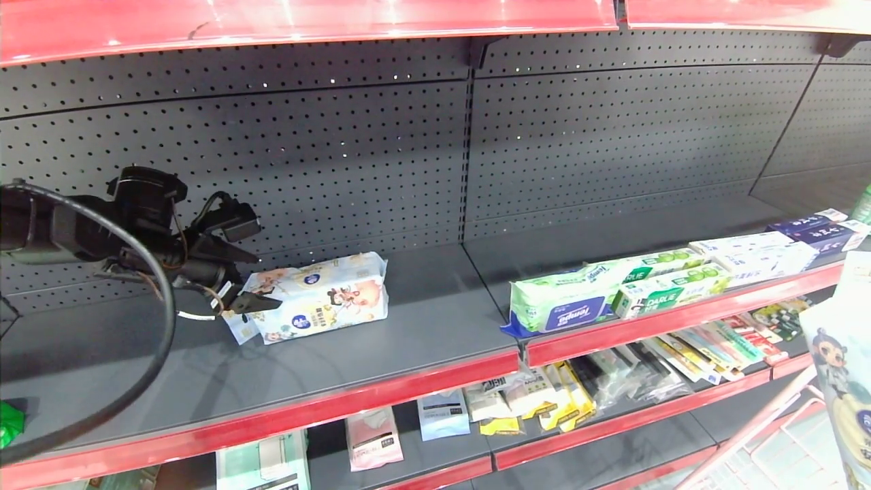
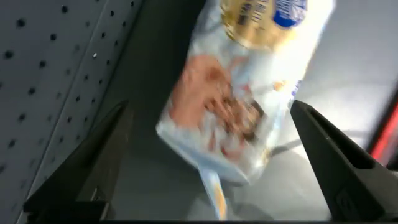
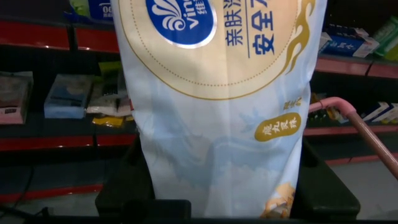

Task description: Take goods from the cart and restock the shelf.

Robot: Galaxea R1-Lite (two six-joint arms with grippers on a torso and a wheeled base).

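A white tissue pack with cartoon print [image 1: 320,296] lies on the grey shelf board [image 1: 408,320], left of the upright divider. My left gripper [image 1: 267,282] is open at the pack's left end, one finger on either side of it. In the left wrist view the same tissue pack [image 2: 236,99] lies ahead of the spread fingers [image 2: 329,155]. My right gripper [image 3: 224,186] is shut on a second tall white tissue pack [image 3: 217,106]. That held pack [image 1: 840,367] hangs at the far right, above the cart [image 1: 769,435].
Right of the divider the shelf holds a green wipes pack [image 1: 565,306], toothpaste boxes [image 1: 670,282] and blue boxes [image 1: 816,231]. Lower shelves [image 1: 544,401] carry small packaged goods. The pegboard back wall [image 1: 306,150] stands close behind the left gripper. A red shelf [image 1: 306,20] overhangs.
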